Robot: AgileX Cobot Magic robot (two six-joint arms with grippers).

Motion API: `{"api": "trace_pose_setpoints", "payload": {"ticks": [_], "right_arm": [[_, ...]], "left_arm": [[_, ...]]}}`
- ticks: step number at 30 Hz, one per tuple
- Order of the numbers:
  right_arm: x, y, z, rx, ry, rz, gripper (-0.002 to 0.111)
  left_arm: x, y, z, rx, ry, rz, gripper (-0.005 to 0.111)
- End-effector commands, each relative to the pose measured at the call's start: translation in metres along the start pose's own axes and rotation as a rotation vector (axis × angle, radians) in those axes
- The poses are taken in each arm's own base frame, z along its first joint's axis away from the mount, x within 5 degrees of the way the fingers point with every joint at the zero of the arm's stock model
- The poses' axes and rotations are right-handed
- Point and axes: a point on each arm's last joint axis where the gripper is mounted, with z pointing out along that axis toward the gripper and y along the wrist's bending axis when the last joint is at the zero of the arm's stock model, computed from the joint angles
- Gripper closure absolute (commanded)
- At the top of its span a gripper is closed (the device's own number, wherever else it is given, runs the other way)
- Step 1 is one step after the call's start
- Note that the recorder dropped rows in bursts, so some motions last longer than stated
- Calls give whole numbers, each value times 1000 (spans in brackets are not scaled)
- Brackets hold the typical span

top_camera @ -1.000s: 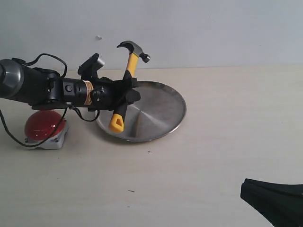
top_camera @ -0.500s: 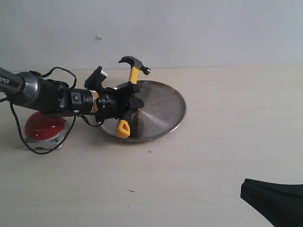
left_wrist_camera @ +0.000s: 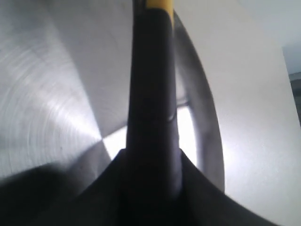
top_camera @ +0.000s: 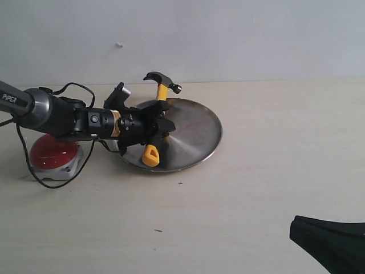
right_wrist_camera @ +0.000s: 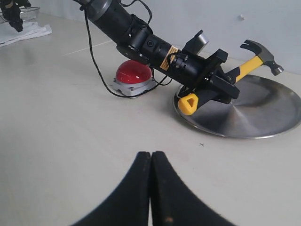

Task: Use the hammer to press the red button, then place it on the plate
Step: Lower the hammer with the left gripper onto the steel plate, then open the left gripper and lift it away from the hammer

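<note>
Left arm's turn here; the left gripper [top_camera: 155, 124] is clamped on the black grip of the hammer [top_camera: 161, 91], about mid-handle. The hammer sits steeply tilted over the plate [top_camera: 194, 131]; the yellow end hangs low at the plate's near rim and the steel head is up over the far rim. Can't tell if the yellow end is touching the metal or just above it; the left wrist view only shows the handle running across the brushed surface. The red button [top_camera: 52, 151] sits off the plate on the side the left arm reaches in from, partly under the arm and apart from the rim.

With the hammer over the plate and not the button, I'd call this the put-down step. Next I'd lower the wrist and lay the handle flatter so head and handle both land inside the rim, then let go; dropped this tilted, I reckon it tips over the edge onto the table [top_camera: 256, 188].

The right gripper [right_wrist_camera: 151, 160] is parked well clear of the plate, fingers pressed together on nothing.
</note>
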Motion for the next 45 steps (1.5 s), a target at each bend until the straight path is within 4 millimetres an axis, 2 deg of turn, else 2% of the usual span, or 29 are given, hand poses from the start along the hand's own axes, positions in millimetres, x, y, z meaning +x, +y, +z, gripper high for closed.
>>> {"api": "trace_pose_setpoints", "payload": {"ticks": [1, 8, 13, 15, 18, 25, 31, 37, 41, 43, 45], "right_arm": [[0, 0, -1, -1, -5, -5, 108], [0, 0, -1, -1, -5, -5, 108], [0, 0, -1, -1, -5, -5, 108], [0, 0, -1, -1, -5, -5, 108], [0, 0, -1, -1, -5, -8, 108], [0, 0, -1, -1, -5, -8, 108], [0, 0, -1, -1, -5, -8, 108], [0, 0, -1, -1, -5, -6, 108], [0, 0, -1, -1, -5, -6, 108], [0, 0, -1, -1, -5, -6, 108], [0, 0, -1, -1, -5, -6, 108]], "left_arm": [[-8, -13, -4, -27, 23, 128, 107], [-16, -20, -14, -119, 30, 165, 107], [-10, -23, -10, -169, 29, 213, 107], [-10, -28, -8, -160, 33, 234, 99], [-9, -33, -6, -149, 34, 218, 82], [-9, -31, -6, -166, 40, 238, 78], [-8, -30, -6, -182, 58, 288, 55], [-10, -34, -9, -175, 49, 300, 47], [-22, -50, -24, -153, 15, 333, 50], [-27, -61, -33, -120, 5, 342, 61], [-33, -75, -45, -73, -1, 353, 84]]}}
